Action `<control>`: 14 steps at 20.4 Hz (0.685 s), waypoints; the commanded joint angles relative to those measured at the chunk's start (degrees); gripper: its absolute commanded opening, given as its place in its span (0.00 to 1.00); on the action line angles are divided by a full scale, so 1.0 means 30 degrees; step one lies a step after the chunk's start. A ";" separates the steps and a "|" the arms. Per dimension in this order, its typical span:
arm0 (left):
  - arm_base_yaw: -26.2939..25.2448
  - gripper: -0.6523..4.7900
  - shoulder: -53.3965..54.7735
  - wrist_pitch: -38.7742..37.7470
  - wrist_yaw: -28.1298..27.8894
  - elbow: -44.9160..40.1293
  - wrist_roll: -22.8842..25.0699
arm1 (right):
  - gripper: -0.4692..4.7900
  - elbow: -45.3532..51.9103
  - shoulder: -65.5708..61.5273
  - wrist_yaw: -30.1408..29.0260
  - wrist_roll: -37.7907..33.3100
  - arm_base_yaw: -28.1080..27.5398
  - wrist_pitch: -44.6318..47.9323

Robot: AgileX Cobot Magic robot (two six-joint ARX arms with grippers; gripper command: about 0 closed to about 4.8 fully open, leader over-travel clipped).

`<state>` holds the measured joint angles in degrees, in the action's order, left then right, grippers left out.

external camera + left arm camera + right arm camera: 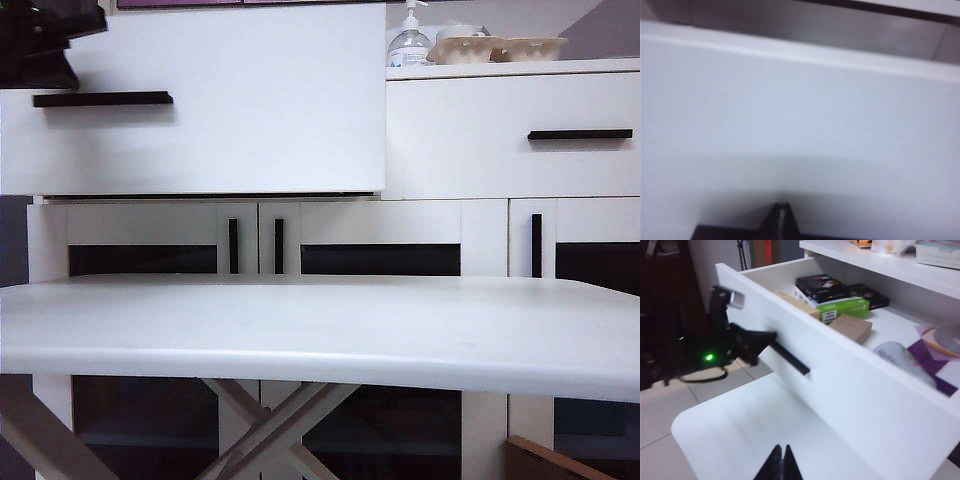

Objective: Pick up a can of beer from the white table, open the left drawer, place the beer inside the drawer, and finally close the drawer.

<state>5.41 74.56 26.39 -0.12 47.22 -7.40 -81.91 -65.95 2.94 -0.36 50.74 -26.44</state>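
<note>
The can [902, 360], a shiny silver cylinder, lies on its side inside the open left drawer [850, 375], beyond the drawer's front panel. The left hand [762, 337] is clenched and empty, pressed against the black handle [790, 358] on that panel. The right hand [780, 465], also clenched and empty, hovers over the white desk [755, 435] before the drawer.

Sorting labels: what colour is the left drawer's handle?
Black handle on the left drawer; exterior view shows it best.

Even bright indoor light, soft shadow under the black handle [102, 99], left wrist view blurred, washed-out whites
</note>
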 commanded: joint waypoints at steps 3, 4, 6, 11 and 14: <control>-0.0022 0.11 0.1749 0.0816 -0.0029 0.2157 0.0044 | 0.09 -0.0073 0.0058 -0.0022 -0.0015 -0.0015 0.0481; -0.0022 0.11 0.2076 0.0831 -0.0029 0.2404 0.0073 | 0.09 -0.0073 0.0058 -0.0022 -0.0015 -0.0015 0.0488; -0.0022 0.11 0.2914 0.0874 -0.0029 0.2994 0.0503 | 0.09 -0.0073 0.0066 -0.0022 -0.0022 -0.0015 0.0459; -0.0022 0.11 0.5340 0.0896 0.0117 0.4940 0.0510 | 0.09 -0.0073 0.0066 -0.0029 -0.0022 -0.0007 0.0466; -0.0022 0.11 0.6564 0.1013 0.0117 0.6193 0.0495 | 0.09 -0.0073 0.0066 -0.0022 -0.0022 -0.0007 0.0459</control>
<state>5.39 93.71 28.62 -0.05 64.53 -6.02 -81.91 -65.95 2.96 -0.36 50.72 -26.37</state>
